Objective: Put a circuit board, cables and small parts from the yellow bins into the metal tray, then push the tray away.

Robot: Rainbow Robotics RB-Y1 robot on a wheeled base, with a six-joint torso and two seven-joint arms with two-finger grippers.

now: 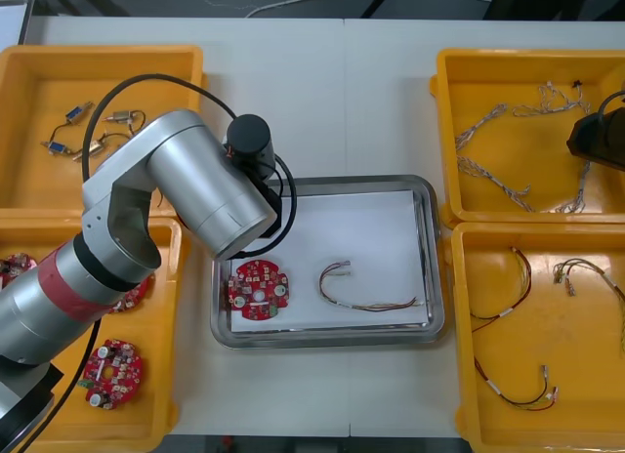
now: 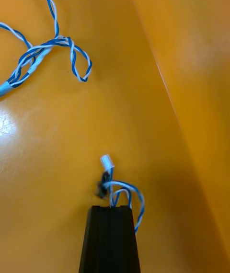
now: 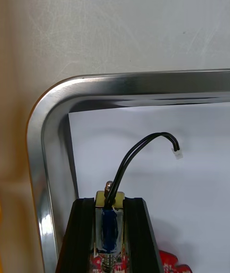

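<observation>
Two grippers loaded. Left gripper (image 3: pixel 109 206) clamps small metal part (image 3: pixel 108 227) over metal tray (image 3: pixel 52 110) corner, near circuit board (image 1: pixel 258 289): lower to white floor before releasing. Right gripper (image 2: pixel 111 208) pinches twisted blue-white cable (image 2: pixel 125 189) in yellow bin (image 2: pixel 182 62).

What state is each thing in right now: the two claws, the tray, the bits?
Left gripper: fingers shut on a small metal part, by the metal tray's corner.
Right gripper: fingers shut on a twisted blue and white cable, in a yellow bin.
Circuit board: lying flat in the tray.
Red and yellow cable: lying loose in the tray.
</observation>
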